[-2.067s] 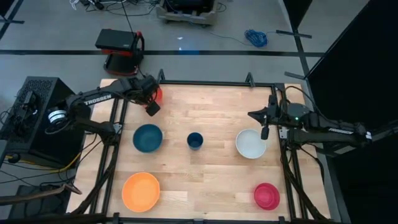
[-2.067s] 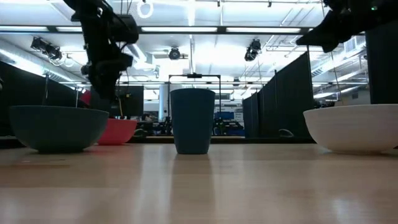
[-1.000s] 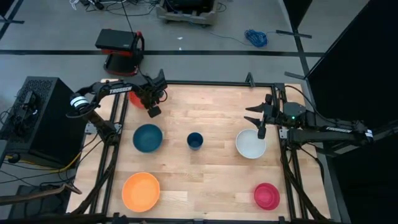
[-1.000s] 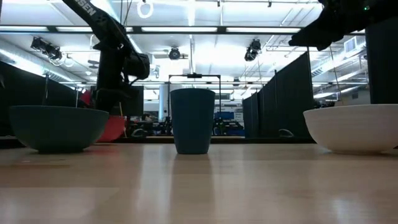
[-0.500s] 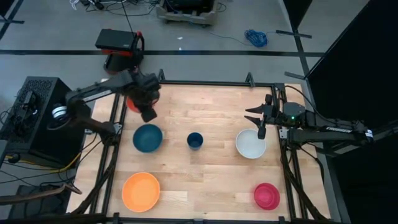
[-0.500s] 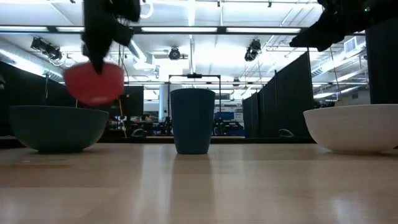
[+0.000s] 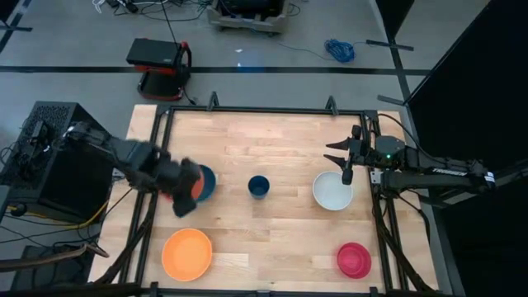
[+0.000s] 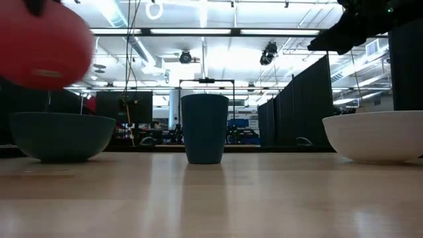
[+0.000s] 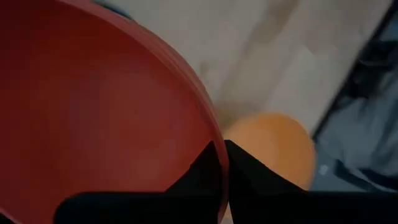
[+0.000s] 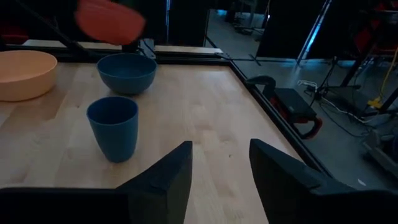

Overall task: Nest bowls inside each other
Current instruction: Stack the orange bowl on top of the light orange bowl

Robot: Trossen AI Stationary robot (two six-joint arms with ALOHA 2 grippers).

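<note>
My left gripper (image 7: 183, 198) is shut on the red-orange bowl (image 9: 93, 112) and carries it in the air at the table's left, just over the left side of the teal bowl (image 7: 206, 181). The low view shows the red-orange bowl (image 8: 39, 43) high above the teal bowl (image 8: 59, 135). The large orange bowl (image 7: 187, 254) rests on its base near the front left. The dark blue cup (image 7: 259, 186) stands upright mid-table. My right gripper (image 7: 346, 163) hangs open over the far rim of the white bowl (image 7: 332, 191). A magenta bowl (image 7: 354, 260) sits front right. My left gripper has the red-orange bowl by its rim (image 9: 208, 127), one finger inside the bowl and one outside, pinching the wall between them. The fingers (image 9: 199, 177) come from above, slanting down. The bowl is lifted clear of the table and of the other bowls.
A black frame rail (image 7: 272, 110) runs round the wooden table top. Bare wood lies between the dark blue cup and the front edge, and along the far side. A black box (image 7: 58, 157) stands off the table's left edge.
My left gripper, shut on the red-orange bowl, has swung quickly from the table's far left corner toward the near edge. The bowl has gone up clear of the table and now hangs above the teal bowl's left side.
</note>
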